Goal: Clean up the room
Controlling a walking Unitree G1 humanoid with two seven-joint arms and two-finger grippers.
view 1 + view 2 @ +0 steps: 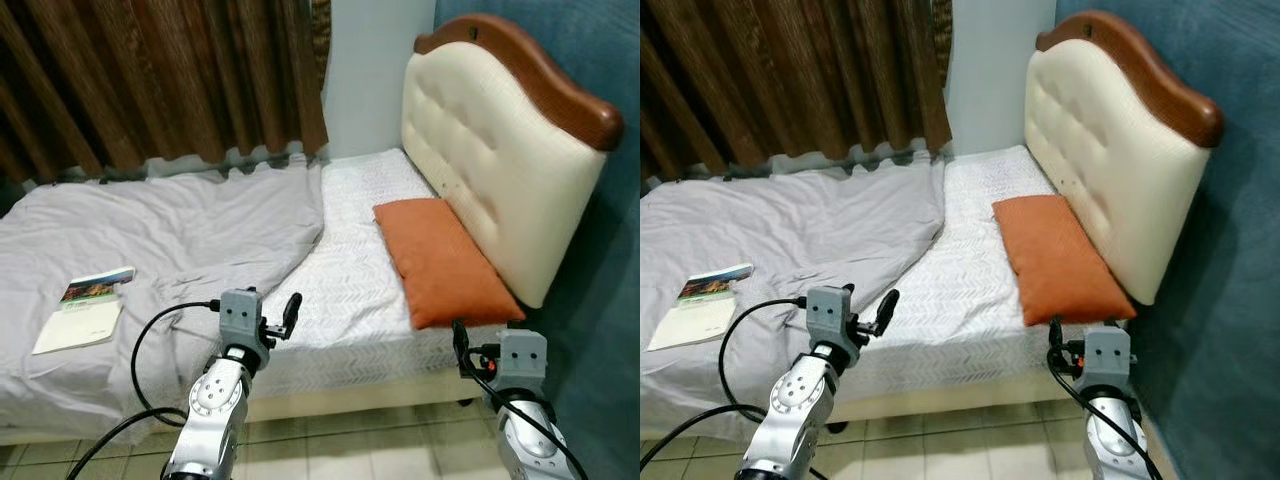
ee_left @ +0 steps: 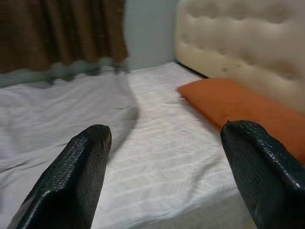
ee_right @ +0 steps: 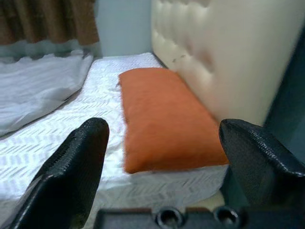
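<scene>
Fingers of both grippers are spread wide and hold nothing. I judge this as a ready posture, because the robot stands at the side of the bed [image 1: 350,360] and has not reached for anything yet.

I take the orange pillow [image 1: 442,260] as my landmark. It lies flat on the white patterned sheet [image 1: 340,280], its long side against the cream headboard [image 1: 490,150], which is where a pillow belongs. The right gripper [image 3: 162,157] hovers just in front of the pillow's near end, by the mattress edge. The left gripper [image 1: 285,318] is further from the pillow, over the mattress edge near the border of the grey blanket [image 1: 180,240].

This blanket is crumpled and pushed away from the pillow toward the foot of the bed, so the sheet lies bare. A book [image 1: 85,310] rests on the blanket, well apart from the pillow. Probably the blanket and the book are what needs tidying.
</scene>
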